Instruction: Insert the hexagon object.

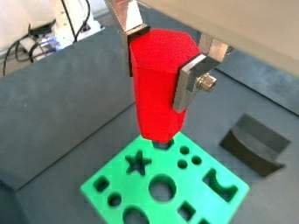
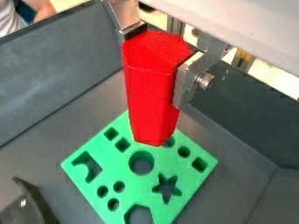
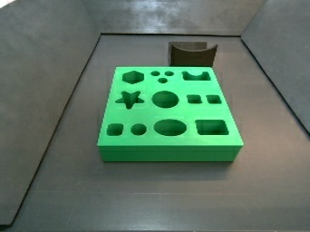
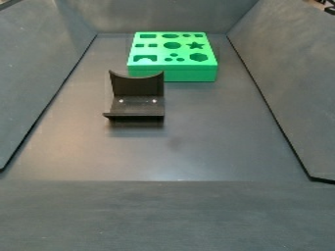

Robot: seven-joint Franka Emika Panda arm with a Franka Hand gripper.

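Gripper (image 1: 163,54) clamping the hexagon object (image 1: 156,87) above the green block (image 1: 163,188), open air between them, dark curved piece (image 3: 193,54) just behind block, floor (image 4: 183,147) lower frame free

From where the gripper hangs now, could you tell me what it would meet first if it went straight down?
Probably the green block: the gripper holds the tall red hexagon peg over the block's edge in both wrist views. Which cut-out lies beneath is unclear.

Even, diffuse overhead light in both side views; the matte dark grey tabletop (image 4: 170,147) carries a pale sheen and only soft shadows. Both wrist views are coarser, the tall bright red faceted peg (image 1: 158,83) saturated, close parts slightly soft.
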